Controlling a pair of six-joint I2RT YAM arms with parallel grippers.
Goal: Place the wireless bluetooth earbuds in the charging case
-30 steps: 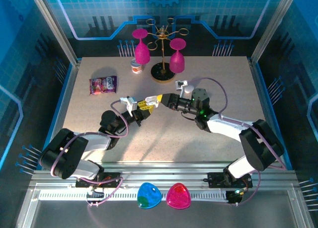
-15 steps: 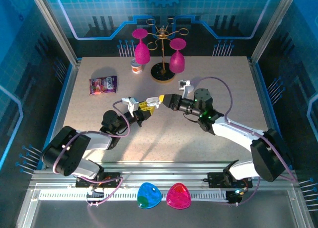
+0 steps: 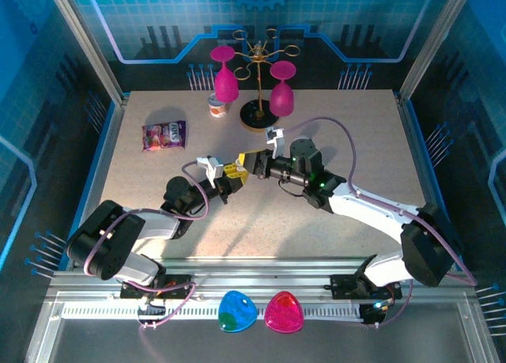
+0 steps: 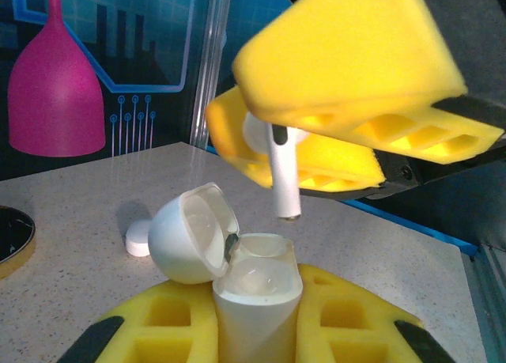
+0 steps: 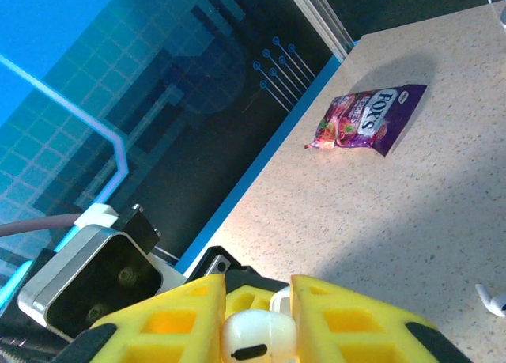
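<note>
We find the left gripper (image 3: 230,173) clamped tight on the white pebble-shaped plastic charging case (image 4: 251,323). The case stands upright between the gripper's yellow fingers, with its hinged lid (image 4: 188,235) thrown open to the left. The right gripper (image 5: 257,304) is pinched narrowly on the head of a white glossy plastic earbud (image 4: 278,169), stem pointing down.

Change noted: over the last second the right arm has swung leftward in the overhead view, closing on the left gripper, which has scarcely shifted. The two sets of yellow fingers now stand just beside each other above the speckled grey table (image 3: 332,126). Neither grip has altered.

Consequence: the earbud has been brought to the mouth of the case. In the left wrist view its stem tip hangs just above the open wells, toward their right edge and apart from the rim; it is not yet seated. We judge the approach complete and the insertion itself outstanding. That calls for a short descent with the stem lined up to its well, since a skewed entry could catch the rim.

A second white earbud (image 5: 494,298) lies loose on the table near the grippers, so further work remains after this one.
</note>
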